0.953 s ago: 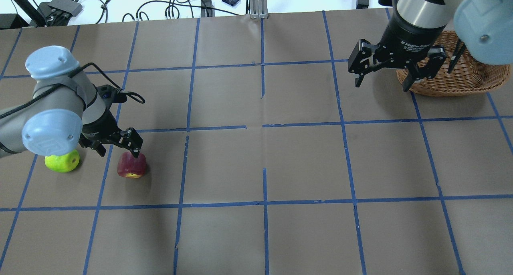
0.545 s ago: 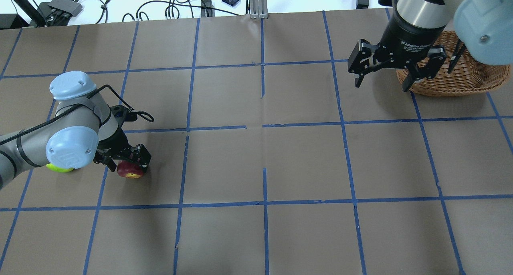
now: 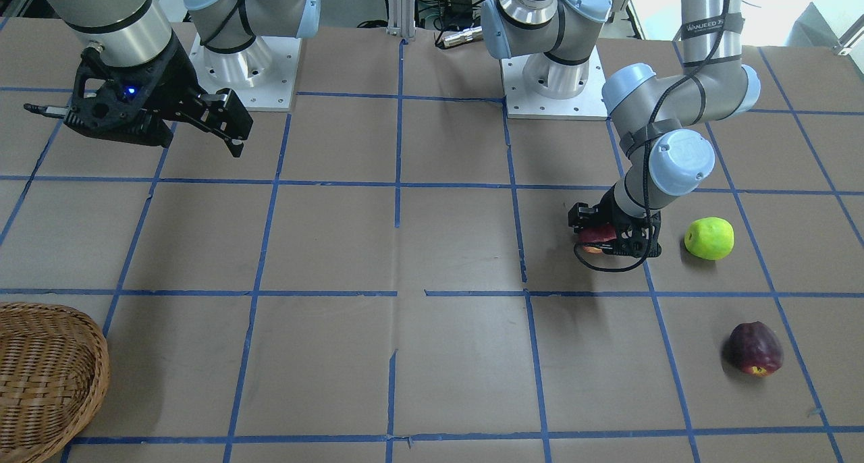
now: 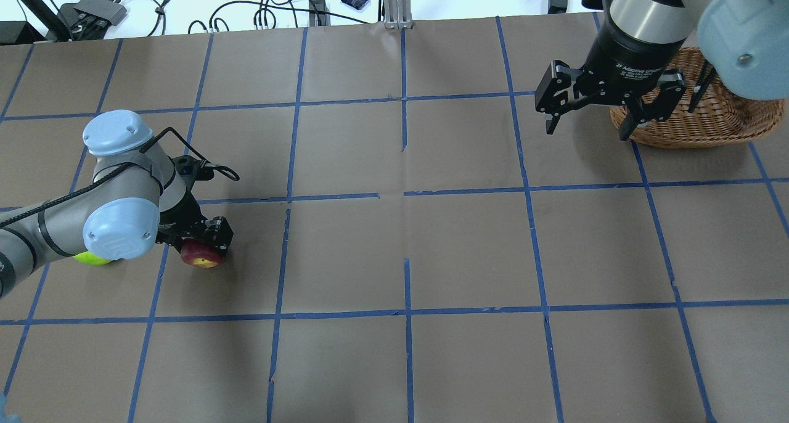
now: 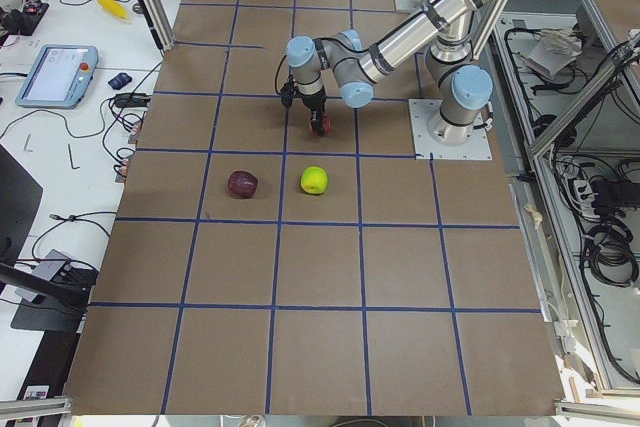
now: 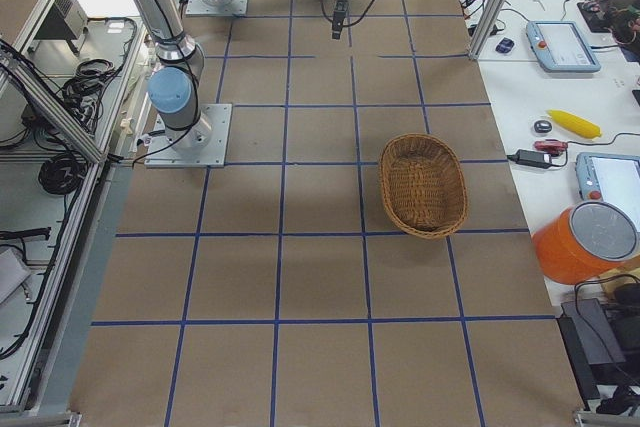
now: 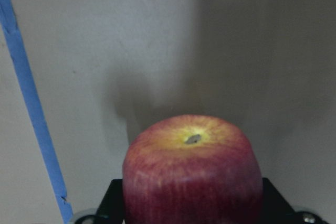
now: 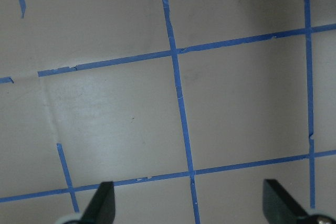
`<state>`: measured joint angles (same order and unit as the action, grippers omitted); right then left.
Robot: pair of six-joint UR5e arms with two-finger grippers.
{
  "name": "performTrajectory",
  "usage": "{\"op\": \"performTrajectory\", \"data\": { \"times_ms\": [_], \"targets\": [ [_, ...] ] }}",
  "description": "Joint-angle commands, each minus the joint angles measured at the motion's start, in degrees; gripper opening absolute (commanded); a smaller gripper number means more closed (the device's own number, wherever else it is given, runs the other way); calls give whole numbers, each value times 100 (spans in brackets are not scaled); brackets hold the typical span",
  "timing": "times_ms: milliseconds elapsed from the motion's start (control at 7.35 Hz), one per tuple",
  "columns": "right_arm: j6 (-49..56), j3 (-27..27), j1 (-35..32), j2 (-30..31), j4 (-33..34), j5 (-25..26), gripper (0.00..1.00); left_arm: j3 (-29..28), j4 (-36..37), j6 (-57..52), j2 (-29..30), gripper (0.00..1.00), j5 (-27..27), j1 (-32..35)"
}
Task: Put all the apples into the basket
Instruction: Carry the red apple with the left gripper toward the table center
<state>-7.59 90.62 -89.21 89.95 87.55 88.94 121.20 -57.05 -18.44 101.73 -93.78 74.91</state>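
The left fingers [image 4: 219,230] have dropped around the red apple [image 7: 193,177]; whether they grip it, I cannot tell. Three apples sit on the worktop [image 4: 468,244]: a green apple [image 3: 709,238], the red, a maroon apple [image 3: 754,348]. The right fingers [image 8: 104,204] hang open, raised; one basket [image 4: 709,127] stands far right.

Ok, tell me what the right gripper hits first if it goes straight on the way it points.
Most likely the bare table: the right gripper points down, jaws open, over only paper and blue tape. The basket sits off to the side.
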Motion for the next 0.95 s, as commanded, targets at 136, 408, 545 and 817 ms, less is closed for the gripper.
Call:
{"op": "performTrajectory", "data": {
  "times_ms": [136,408,545,817],
  "targets": [
    [3,0,0,-4,8,27,100,-429,-193,1345,-242,35,1098,687],
    [29,0,17,-21,52,1,100,-850,-52,3331,3,34,1248,2039],
    [38,-9,52,-21,60,45,100,-1105,44,3860,291,34,1553,2463],
    [21,0,218,-65,148,45,100,-1160,1069,4269,1012,34,2478,2642]
  ]
}}
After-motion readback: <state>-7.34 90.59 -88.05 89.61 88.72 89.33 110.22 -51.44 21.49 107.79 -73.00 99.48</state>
